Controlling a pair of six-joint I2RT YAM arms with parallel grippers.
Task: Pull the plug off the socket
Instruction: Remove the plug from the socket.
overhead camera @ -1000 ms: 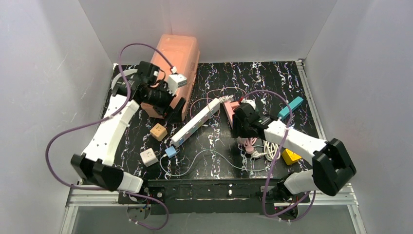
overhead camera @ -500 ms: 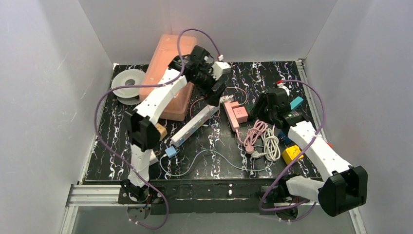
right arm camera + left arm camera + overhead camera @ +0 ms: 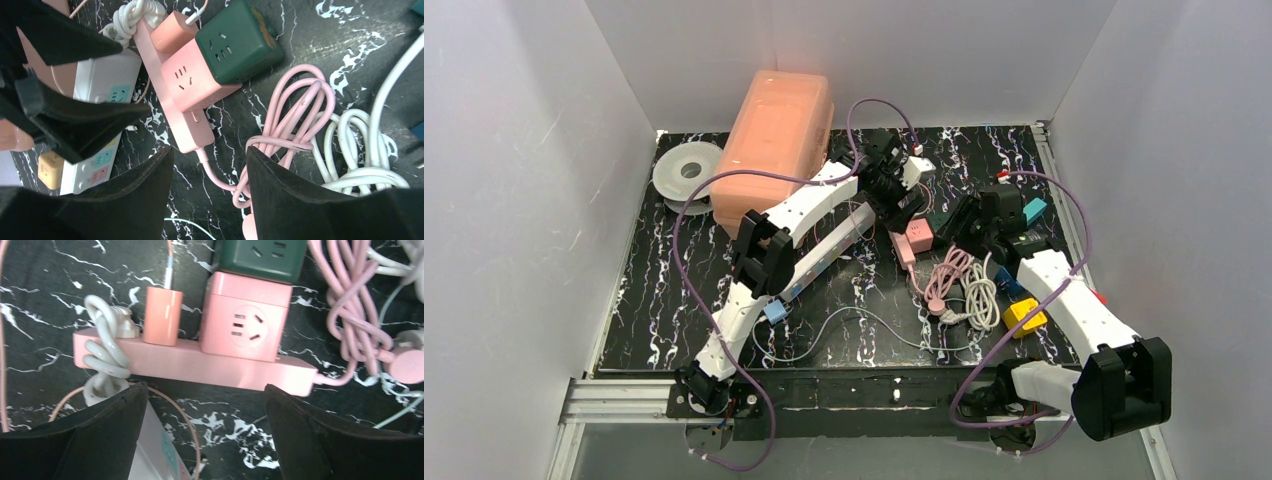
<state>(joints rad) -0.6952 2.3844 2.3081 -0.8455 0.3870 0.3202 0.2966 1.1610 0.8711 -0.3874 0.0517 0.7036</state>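
— Black marbled surface [image 3: 646,270], boxed in by white walls. What sits on its left side?

— A white spool [image 3: 686,172] in the far left corner, with a salmon lidded box [image 3: 774,135] just beside it. Toward the middle, a white power strip [image 3: 824,255] lies on a slant, and there is a small blue cube [image 3: 774,310] at its near end.

— And the left hand?

— The left hand [image 3: 205,387] hangs over the pink power strip [image 3: 200,360] with its fingers spread wide and nothing between them (how high above the strip, I cannot tell).

— Where is the plug?

— Seated in that pink strip, near the middle of the surface. A white plug [image 3: 122,325] trailing a looped white cable sits at one end, and a peach plug [image 3: 162,315] is just beside it. Next along is a pink cube socket [image 3: 247,322], with a dark green cube socket [image 3: 260,257] touching its far side.

— What about the right?

— The right hand [image 3: 209,150] is over the cord end of the pink strip, fingers apart and gripping nothing. A coiled pink cord [image 3: 300,110] lies just past its fingertips, touching a white cord coil [image 3: 360,150]. Toward the right edge are a yellow block [image 3: 1022,320] and, farther back, a teal block [image 3: 1032,212].
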